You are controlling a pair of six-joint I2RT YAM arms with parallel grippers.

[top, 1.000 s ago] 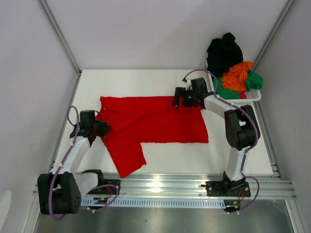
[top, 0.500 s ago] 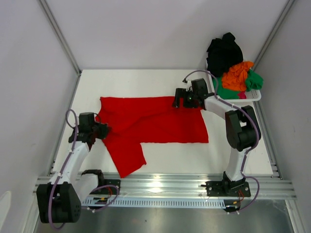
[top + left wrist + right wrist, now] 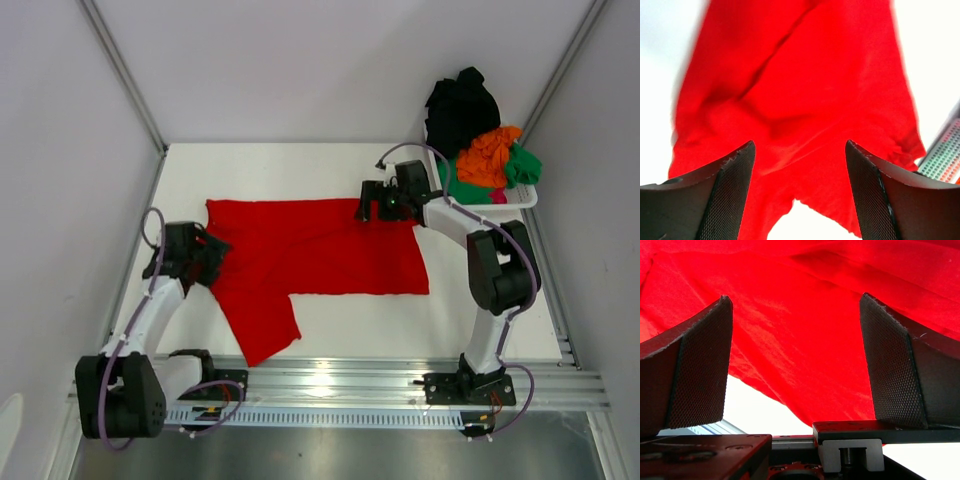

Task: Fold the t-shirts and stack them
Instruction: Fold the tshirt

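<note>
Red t-shirt point(image 3: 330, 255) lies spread on white table point(image 3: 300, 170), one part trailing toward near edge. Left pincer point(image 3: 798, 145) at shirt's left edge, jaws apart. Right pincer point(image 3: 795, 297) over far right corner, jaws apart. Best: grip edges fully, lift together, fold evenly.
</note>
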